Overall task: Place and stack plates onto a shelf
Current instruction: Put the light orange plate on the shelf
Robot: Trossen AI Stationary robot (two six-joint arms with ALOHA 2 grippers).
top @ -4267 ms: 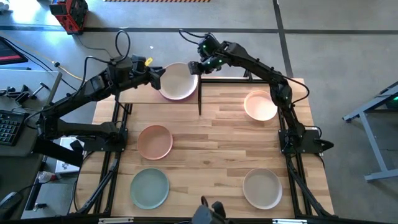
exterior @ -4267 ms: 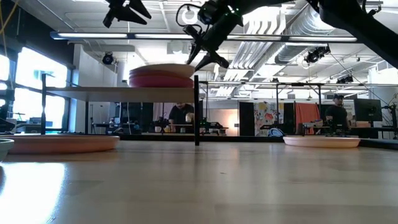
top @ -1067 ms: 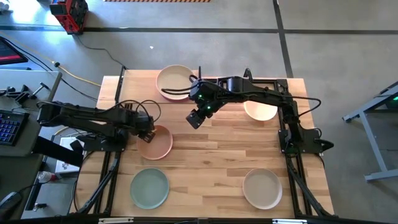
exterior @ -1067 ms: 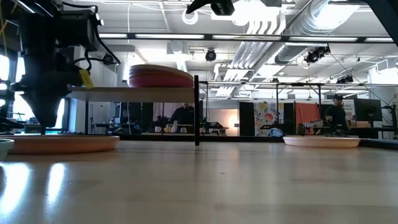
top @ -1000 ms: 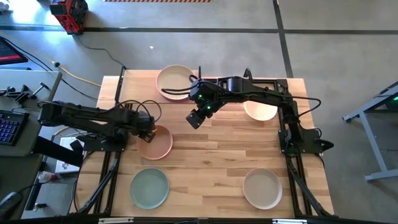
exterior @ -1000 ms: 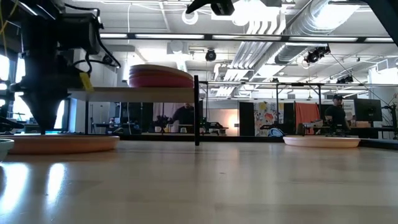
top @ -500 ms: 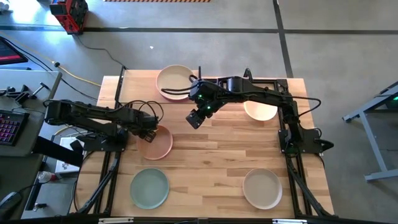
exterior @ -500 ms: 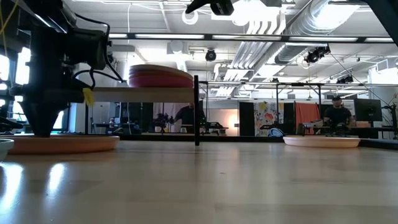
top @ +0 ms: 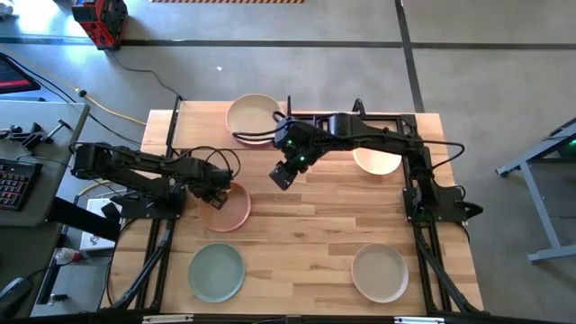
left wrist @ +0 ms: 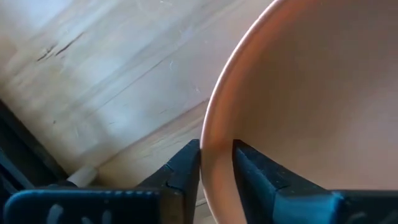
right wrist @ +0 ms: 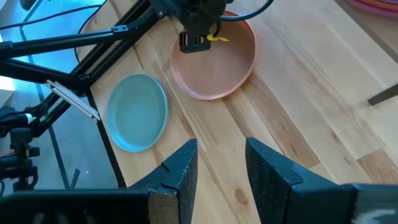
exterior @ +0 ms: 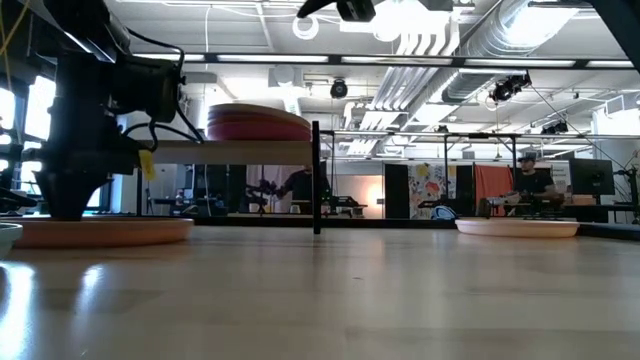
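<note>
Your raised light-wood shelf (top: 211,121) at the table's 11 o'clock carries the only stack: a cream round plate (top: 254,115) on top, with magenta plates (exterior: 262,130) under it in the low view. Four more matte plates lie singly on the slatted wooden tabletop (top: 315,225): a peach one (top: 230,207) at 9 o'clock, a mint green one (top: 216,272) at 7, a beige one (top: 379,273) at 5 and a pale cream one (top: 378,160) at 2, partly under the right arm. Your left gripper (top: 214,192) straddles the peach plate's rim, one finger (left wrist: 185,167) outside and one inside, closed onto it or nearly so; a second ago it sat a touch farther toward 9 o'clock. Your right gripper (top: 283,174) hangs over the table's middle, fingers (right wrist: 181,168) parted and holding nothing, having come from beside the stack.
</note>
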